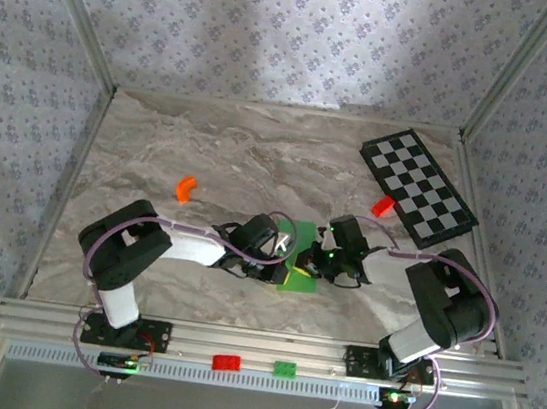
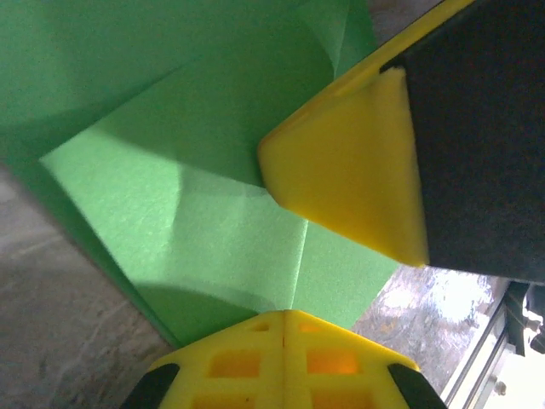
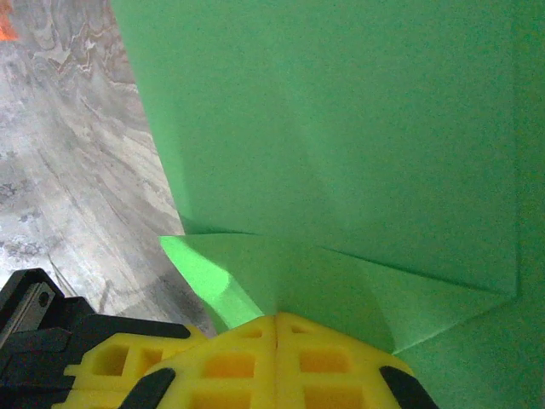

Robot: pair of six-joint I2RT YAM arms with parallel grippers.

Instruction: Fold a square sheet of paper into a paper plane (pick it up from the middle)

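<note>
The square sheet of paper (image 1: 298, 279) is bright green and lies on the marble table between my two grippers, folded into flat triangular flaps with creases (image 2: 196, 196). My left gripper (image 1: 285, 256) is shut. In the left wrist view its yellow tips (image 2: 285, 313) rest on the paper at the end of a crease. My right gripper (image 1: 318, 263) is shut too, and its tips (image 3: 277, 317) sit on a flap (image 3: 341, 128) whose left edge curls up. One right finger (image 2: 349, 179) touches the paper opposite the left tips. I cannot tell whether either gripper pinches a layer.
A black-and-white checkered board (image 1: 419, 188) lies at the back right with a red brick (image 1: 382, 206) beside it. An orange piece (image 1: 186, 188) sits at mid left. A red brick (image 1: 226, 363) and a green brick (image 1: 285, 369) rest on the front rail.
</note>
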